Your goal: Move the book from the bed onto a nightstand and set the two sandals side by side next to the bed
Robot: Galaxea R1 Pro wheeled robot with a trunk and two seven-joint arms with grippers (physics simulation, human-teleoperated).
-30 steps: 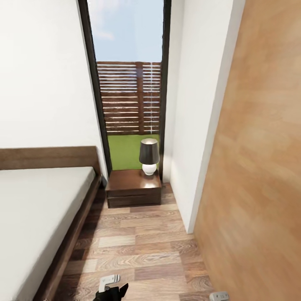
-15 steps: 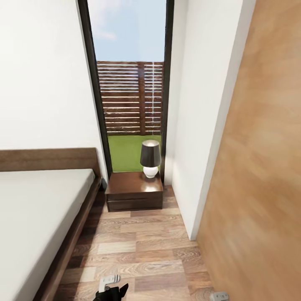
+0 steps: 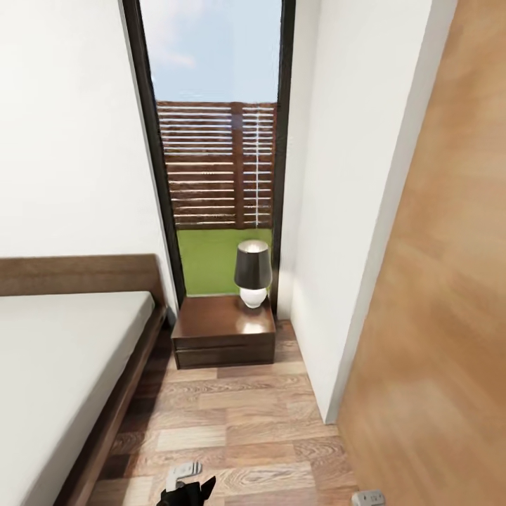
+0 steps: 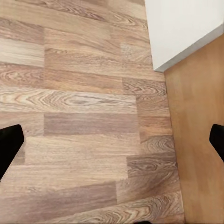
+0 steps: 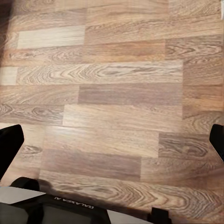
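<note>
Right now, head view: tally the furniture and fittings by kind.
Bed: 1
Nightstand: 1
Table lamp: 1
Window: 1
Total: 4

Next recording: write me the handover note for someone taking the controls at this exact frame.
Left claw: open, nothing held, pointing down at the wood-plank floor.
Right claw: open, nothing held, also over floor.
The robot faces a narrow aisle. The bed is on the left, the nightstand is ahead by the window. A lamp stands at its back right corner; the front of the top is free.
No book on the visible part of the mattress, and no sandals on this stretch of floor.
Done: nothing that can be confirmed from here.
Left: find the book and put it on a nightstand; find both sandals and pair them beside the bed.
</note>
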